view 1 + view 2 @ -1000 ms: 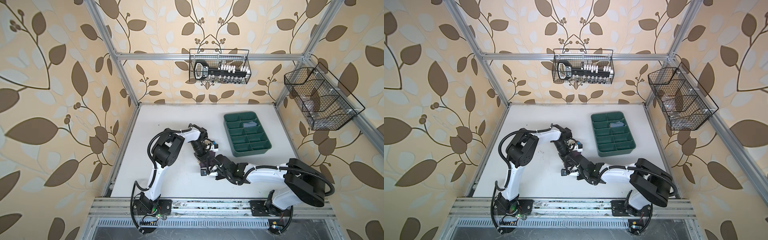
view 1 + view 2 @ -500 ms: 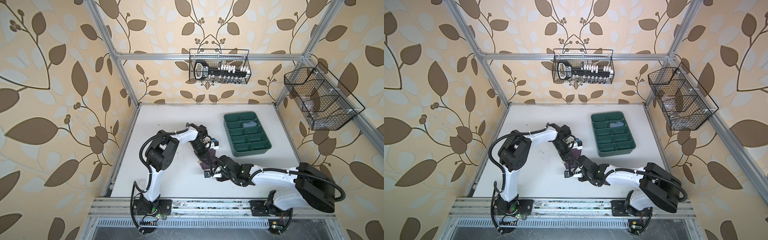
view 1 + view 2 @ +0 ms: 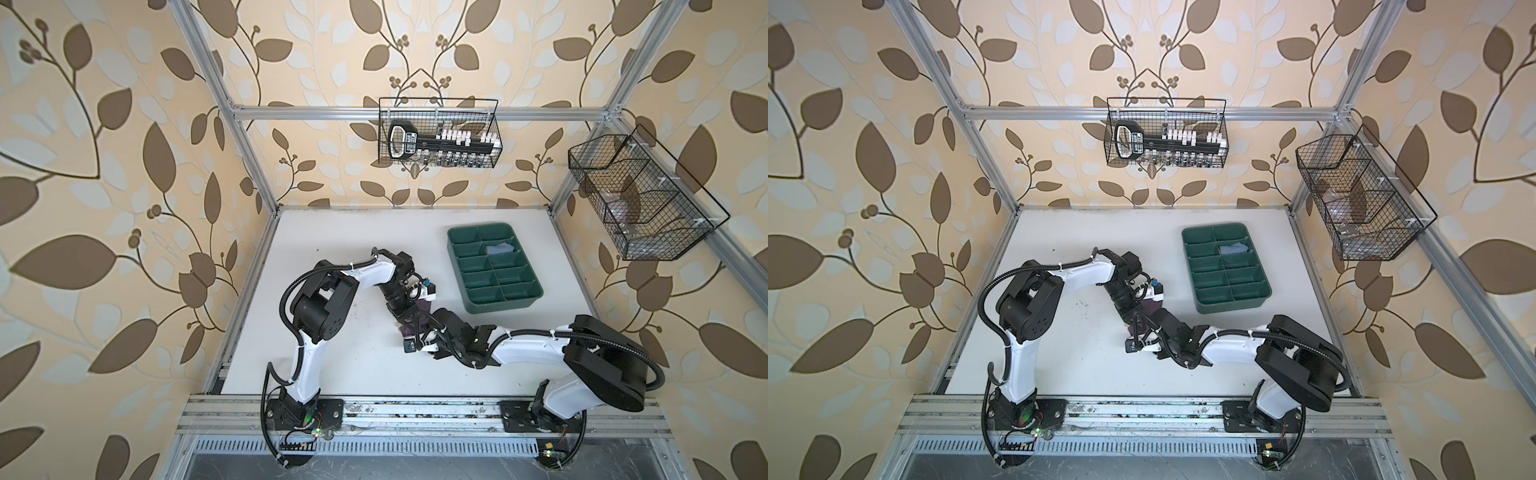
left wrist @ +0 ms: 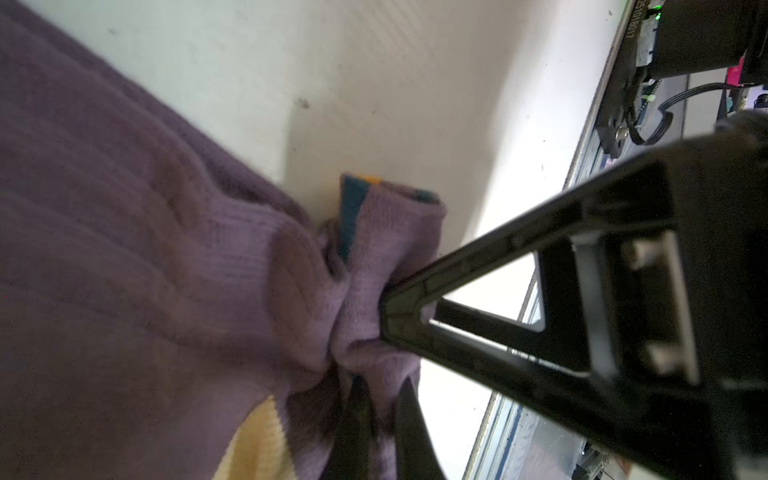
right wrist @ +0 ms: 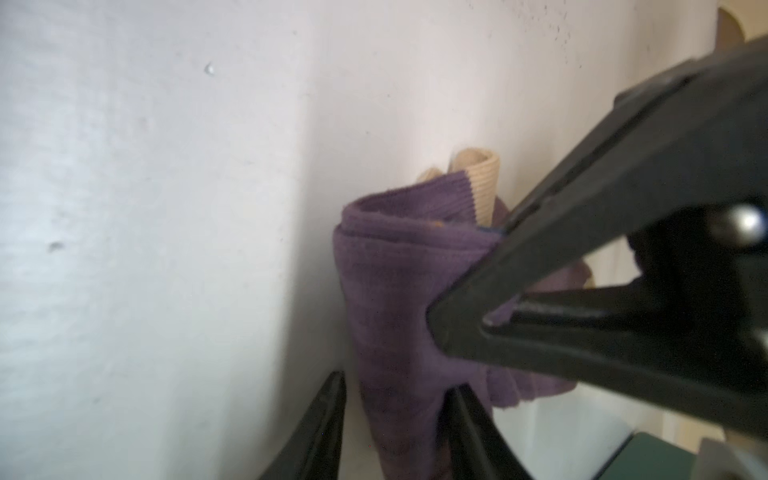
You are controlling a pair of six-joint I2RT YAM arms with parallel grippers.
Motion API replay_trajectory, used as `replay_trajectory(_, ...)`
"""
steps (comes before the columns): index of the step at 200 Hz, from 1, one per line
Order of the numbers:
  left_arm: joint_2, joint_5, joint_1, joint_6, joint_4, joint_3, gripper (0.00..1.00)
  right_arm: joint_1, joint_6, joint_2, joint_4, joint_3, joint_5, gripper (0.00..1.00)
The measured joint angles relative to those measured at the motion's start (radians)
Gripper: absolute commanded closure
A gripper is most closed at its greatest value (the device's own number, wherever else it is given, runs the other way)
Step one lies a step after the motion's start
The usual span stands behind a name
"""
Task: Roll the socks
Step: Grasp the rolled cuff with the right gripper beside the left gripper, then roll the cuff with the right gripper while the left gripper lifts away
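Left claw point(image 4: 382, 419) is clenched on a bunched fold of the purple ribbed sock with tan patches point(image 4: 124, 249). It sits on the white counter point(image 3: 353, 365), just off the near left corner of the green compartment tray point(image 3: 503, 304). The half-made roll runs lengthwise straight out from the right claw point(image 5: 395, 419), whose jaws straddle it, seemingly not yet biting. Right's better placed to tighten.

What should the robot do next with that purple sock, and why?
Probably close the right jaws on the purple sock: they straddle its rolled part with a gap on one side, while the left jaws pinch its bunched edge.
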State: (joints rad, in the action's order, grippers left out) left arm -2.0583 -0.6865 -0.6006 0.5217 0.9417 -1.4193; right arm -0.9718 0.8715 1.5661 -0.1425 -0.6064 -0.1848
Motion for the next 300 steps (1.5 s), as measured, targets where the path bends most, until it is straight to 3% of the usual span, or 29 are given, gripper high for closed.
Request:
replay_trajectory(23,0.0,0.015,0.0,-0.001,0.004,0.0,1.0,-0.003,0.014,0.032,0.0,-0.028,-0.02,0.83)
replay_trajectory(51,0.012,0.022,0.005,-0.019,-0.01,0.016,0.73,-0.002,0.023,0.039,0.054,-0.064,-0.021,0.9)
replay_trajectory(72,0.074,0.039,0.007,-0.042,-0.051,0.062,0.62,0.0,0.023,0.04,0.125,-0.101,-0.011,0.93)
replay_trajectory(106,0.353,0.087,0.053,-0.099,-0.163,0.161,0.6,0.019,0.014,0.039,0.278,-0.169,0.051,0.95)
replay_trajectory(132,0.681,0.228,0.12,-0.156,-0.307,0.272,0.58,0.03,0.0,0.051,0.414,-0.234,0.117,0.95)
replay_trajectory(153,0.97,0.436,0.137,-0.201,-0.436,0.41,0.36,0.043,-0.012,0.096,0.526,-0.319,0.18,0.95)
replay_trajectory(174,1.228,0.644,0.135,-0.221,-0.521,0.552,0.01,0.063,-0.035,0.163,0.647,-0.423,0.255,0.94)
replay_trajectory(191,1.369,0.726,0.136,-0.22,-0.525,0.615,0.01,0.085,-0.054,0.241,0.77,-0.539,0.317,0.94)
replay_trajectory(206,1.429,0.731,0.136,-0.21,-0.5,0.623,0.01,0.107,-0.071,0.314,0.875,-0.644,0.371,0.94)
replay_trajectory(253,1.404,0.536,0.093,-0.177,-0.346,0.578,0.01,0.173,-0.103,0.477,1.103,-0.858,0.507,0.95)
replay_trajectory(272,1.37,0.54,-0.006,-0.143,-0.312,0.565,0.01,0.193,-0.104,0.512,1.149,-0.9,0.543,0.95)
replay_trajectory(300,1.254,0.686,-0.281,-0.053,-0.29,0.565,0.01,0.213,-0.099,0.561,1.21,-0.959,0.583,0.94)
